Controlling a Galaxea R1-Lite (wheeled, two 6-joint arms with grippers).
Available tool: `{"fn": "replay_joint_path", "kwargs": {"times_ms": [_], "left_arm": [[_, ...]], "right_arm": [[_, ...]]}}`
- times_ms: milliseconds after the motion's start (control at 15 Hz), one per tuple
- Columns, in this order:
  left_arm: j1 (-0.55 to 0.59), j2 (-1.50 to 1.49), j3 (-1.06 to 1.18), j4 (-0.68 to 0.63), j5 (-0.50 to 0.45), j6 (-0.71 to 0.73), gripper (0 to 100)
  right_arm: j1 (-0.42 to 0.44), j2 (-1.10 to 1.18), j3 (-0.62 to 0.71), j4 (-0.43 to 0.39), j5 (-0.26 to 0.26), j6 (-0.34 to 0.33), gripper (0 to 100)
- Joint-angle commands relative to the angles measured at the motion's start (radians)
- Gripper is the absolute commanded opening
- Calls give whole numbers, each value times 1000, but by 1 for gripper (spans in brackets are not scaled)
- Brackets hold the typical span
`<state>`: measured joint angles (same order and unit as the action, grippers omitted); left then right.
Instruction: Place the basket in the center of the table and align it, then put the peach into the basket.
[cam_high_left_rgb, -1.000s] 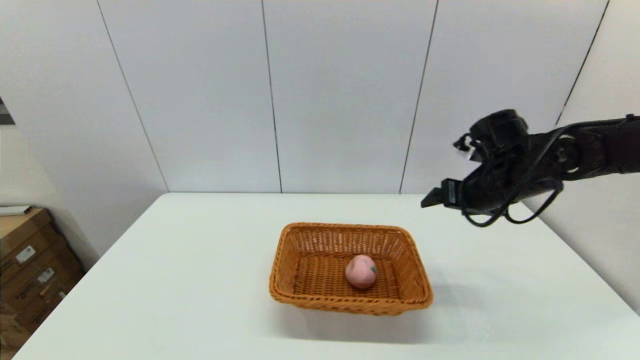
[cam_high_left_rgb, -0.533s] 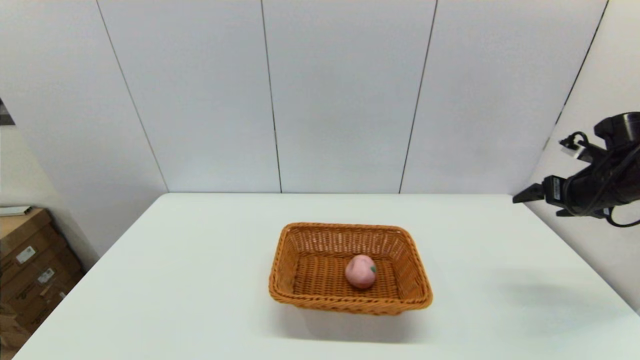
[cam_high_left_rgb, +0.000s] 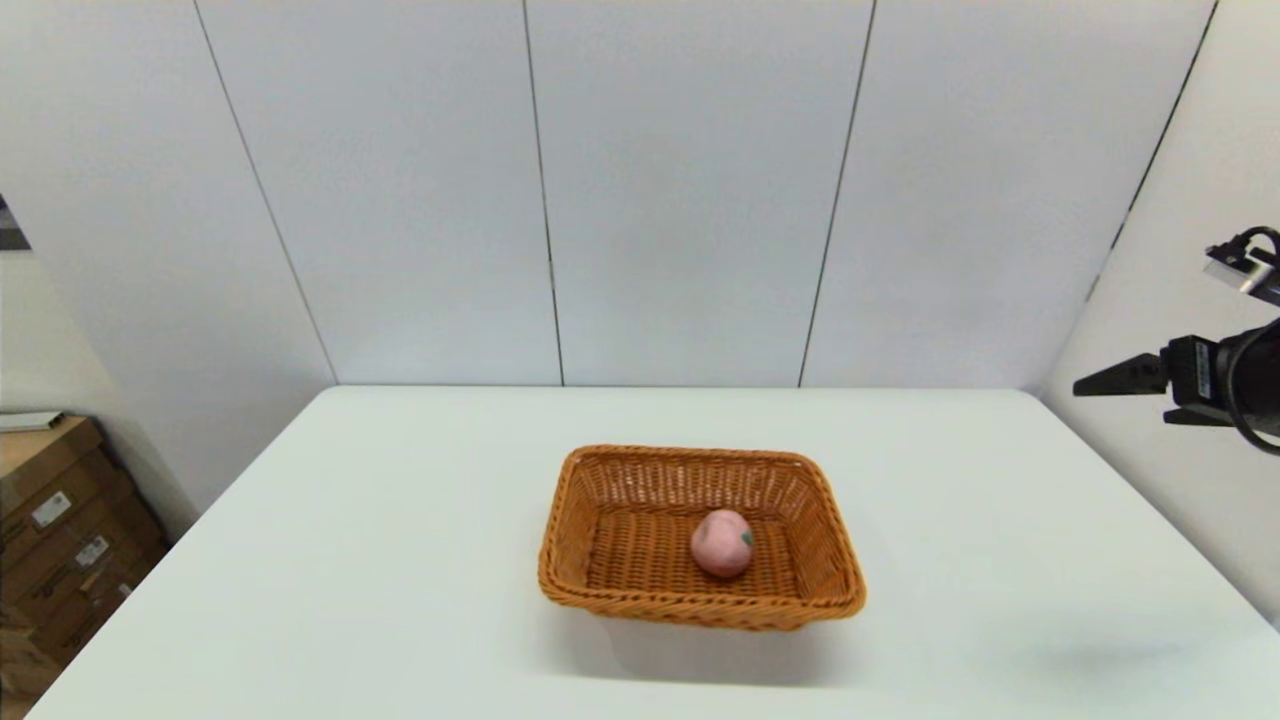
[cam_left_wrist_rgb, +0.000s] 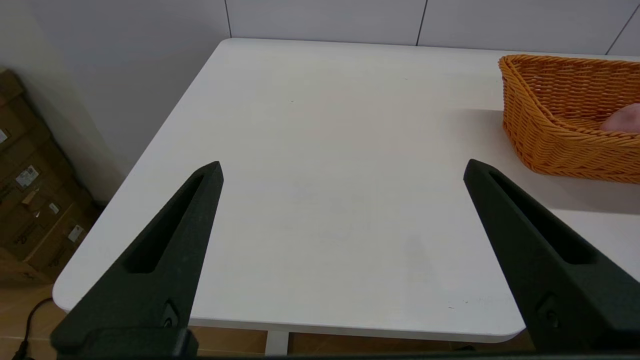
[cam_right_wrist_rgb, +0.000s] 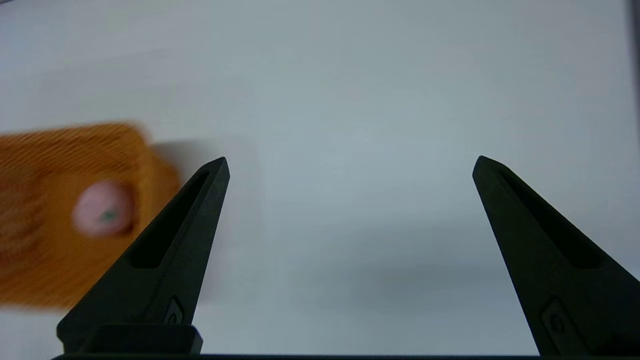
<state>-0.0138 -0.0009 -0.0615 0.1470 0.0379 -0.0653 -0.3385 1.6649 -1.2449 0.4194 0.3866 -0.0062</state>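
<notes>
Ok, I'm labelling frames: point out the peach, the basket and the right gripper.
peach (cam_high_left_rgb: 721, 542): head view, its middle.
basket (cam_high_left_rgb: 700, 608): head view, near rim.
right gripper (cam_high_left_rgb: 1110, 381): head view, fingertips.

One basket (cam_high_left_rgb: 700, 540), one peach (cam_high_left_rgb: 722, 542) and one white desk (cam_high_left_rgb: 400, 560) are in view, along with two end effectors, left (cam_left_wrist_rgb: 342, 167) and right (cam_right_wrist_rgb: 350, 165), and several cardboard boxes (cam_high_left_rgb: 60, 540).

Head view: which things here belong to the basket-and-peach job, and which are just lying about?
Job:
- basket, mid-table
- peach, lying inside the basket
- table
- right gripper, open, empty, off to the table's right side
- left gripper, open, empty, near the table's left edge

Lying about:
- cardboard boxes, on the floor, left of the table
</notes>
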Motion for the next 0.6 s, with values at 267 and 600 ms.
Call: {"fn": "replay_joint_path", "kwargs": {"times_ms": [267,600], "left_arm": [[0,-1,0,0,0,-1,100],[0,-1,0,0,0,-1,100]], "right_arm": [[85,-501,107,450,290,-138,100],[99,-646,91,725,362,-285,100]]}}
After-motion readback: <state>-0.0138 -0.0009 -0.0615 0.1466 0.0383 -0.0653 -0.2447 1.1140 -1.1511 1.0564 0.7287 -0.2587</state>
